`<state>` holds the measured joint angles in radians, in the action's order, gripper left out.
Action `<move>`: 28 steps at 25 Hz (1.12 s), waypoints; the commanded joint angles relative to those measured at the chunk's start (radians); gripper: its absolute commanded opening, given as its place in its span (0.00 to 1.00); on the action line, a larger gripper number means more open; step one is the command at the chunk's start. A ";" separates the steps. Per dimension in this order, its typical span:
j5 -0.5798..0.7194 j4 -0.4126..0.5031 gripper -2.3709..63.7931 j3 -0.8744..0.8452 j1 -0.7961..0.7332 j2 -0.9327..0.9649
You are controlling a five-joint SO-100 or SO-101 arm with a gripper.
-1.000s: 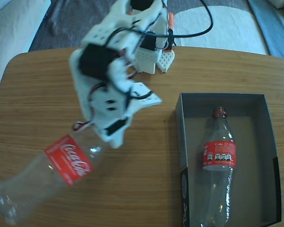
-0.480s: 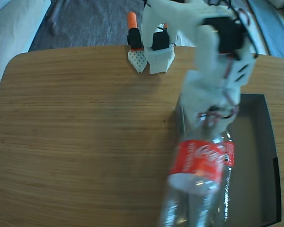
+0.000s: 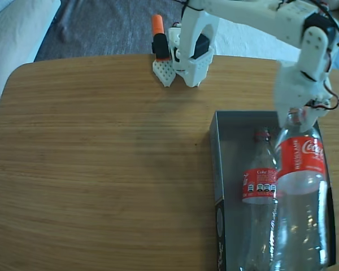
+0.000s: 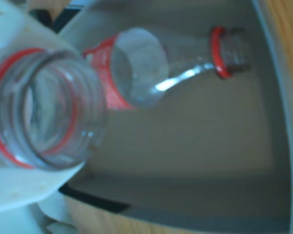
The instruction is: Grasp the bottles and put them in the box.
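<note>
- Held bottle (image 3: 298, 186) hanging over the right half of the box (image 3: 216, 164) in the fixed view, neck up toward the far end, base down toward the near edge, long axis roughly along the box's length.
- Jaws (image 3: 296, 117) clenched on that bottle's neck, right at the red ring.
- Second bottle (image 3: 261, 186) lying flat on the box floor, left of the held one, neck toward the far wall, long axis parallel to the box's long sides.
- Base of both bottles cut off by the lower frame edge; the held one overlapping the lying one's right side.
- Wrist view: straight down the open mouth (image 4: 41, 114) of the held bottle, blurred and close, white gripper parts around it.
- Same view catching the lying bottle (image 4: 151, 73) and its open neck with red ring, plus the grey box floor (image 4: 195, 141).
- Wooden surface (image 3: 101, 158) in both views, arm base only in the fixed view.
</note>
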<state>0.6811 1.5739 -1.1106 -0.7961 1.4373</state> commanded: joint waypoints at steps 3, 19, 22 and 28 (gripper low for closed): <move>-0.014 -0.009 0.08 0.150 -0.043 -0.069; -0.012 -0.009 0.08 0.382 -0.138 -0.357; -0.012 -0.009 0.08 0.382 -0.144 -0.400; -0.012 -0.008 0.08 0.380 -0.149 -0.474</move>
<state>0.6673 1.5739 -0.7931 -0.9342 0.9419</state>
